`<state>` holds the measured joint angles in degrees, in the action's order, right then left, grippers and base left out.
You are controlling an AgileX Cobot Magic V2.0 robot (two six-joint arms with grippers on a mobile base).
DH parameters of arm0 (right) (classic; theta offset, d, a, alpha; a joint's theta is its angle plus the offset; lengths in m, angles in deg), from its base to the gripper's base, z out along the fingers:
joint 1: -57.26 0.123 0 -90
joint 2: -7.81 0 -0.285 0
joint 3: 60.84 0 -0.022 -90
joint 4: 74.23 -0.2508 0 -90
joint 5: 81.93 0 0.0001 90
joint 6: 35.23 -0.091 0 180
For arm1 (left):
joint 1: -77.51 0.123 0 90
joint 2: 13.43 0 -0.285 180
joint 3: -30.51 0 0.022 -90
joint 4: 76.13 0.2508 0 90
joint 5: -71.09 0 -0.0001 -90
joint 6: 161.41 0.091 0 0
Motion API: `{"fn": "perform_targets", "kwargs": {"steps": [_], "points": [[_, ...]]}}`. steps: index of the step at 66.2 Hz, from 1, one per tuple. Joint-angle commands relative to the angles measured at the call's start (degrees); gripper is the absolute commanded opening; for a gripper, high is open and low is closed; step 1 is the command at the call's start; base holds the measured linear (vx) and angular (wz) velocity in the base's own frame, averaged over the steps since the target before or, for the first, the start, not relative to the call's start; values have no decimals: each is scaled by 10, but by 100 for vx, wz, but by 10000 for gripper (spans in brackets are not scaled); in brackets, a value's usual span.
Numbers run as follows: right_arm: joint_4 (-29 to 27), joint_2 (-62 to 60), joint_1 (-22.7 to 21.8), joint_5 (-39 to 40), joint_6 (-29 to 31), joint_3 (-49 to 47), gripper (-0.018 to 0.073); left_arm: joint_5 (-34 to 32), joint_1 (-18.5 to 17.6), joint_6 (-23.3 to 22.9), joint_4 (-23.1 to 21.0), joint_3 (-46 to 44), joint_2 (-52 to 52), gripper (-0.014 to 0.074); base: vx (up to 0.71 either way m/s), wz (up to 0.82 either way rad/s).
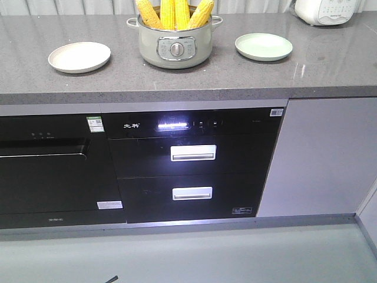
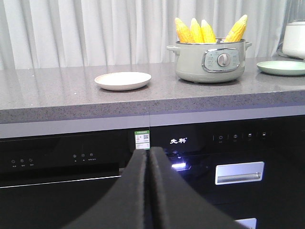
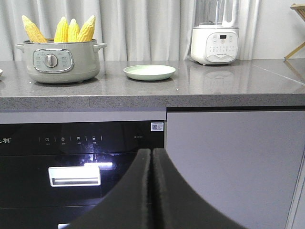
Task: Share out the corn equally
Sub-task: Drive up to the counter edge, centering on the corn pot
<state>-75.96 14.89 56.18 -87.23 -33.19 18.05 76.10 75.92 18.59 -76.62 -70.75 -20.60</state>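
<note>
Several yellow corn cobs [image 1: 174, 13] stand upright in a pale green electric pot [image 1: 175, 46] at the back middle of the grey counter; the corn [image 2: 208, 30] and corn [image 3: 66, 29] also show in both wrist views. A cream plate [image 1: 79, 56] lies left of the pot, a light green plate [image 1: 263, 46] right of it. Both plates hold nothing. My left gripper [image 2: 148, 153] is shut with nothing in it, just above counter height. My right gripper [image 3: 152, 153] is shut too, just above counter height, holding nothing. Neither gripper shows in the front view.
The counter edge [image 1: 188, 94] overhangs black built-in appliances with drawer handles [image 1: 192, 152]. A white blender base [image 3: 214, 44] stands at the counter's back right. White curtains hang behind. A grey cabinet panel [image 1: 321, 156] fills the right.
</note>
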Motion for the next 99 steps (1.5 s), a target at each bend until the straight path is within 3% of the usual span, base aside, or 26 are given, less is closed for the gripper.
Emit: {"fn": "perform_targets", "kwargs": {"steps": [1,99], "points": [[1,3,-4,41,6,4,-11,-39,0,-6,-2,8,9,-6,9,1],[1,3,-4,41,6,4,-11,-39,0,-6,-2,8,9,-6,9,1]]}}
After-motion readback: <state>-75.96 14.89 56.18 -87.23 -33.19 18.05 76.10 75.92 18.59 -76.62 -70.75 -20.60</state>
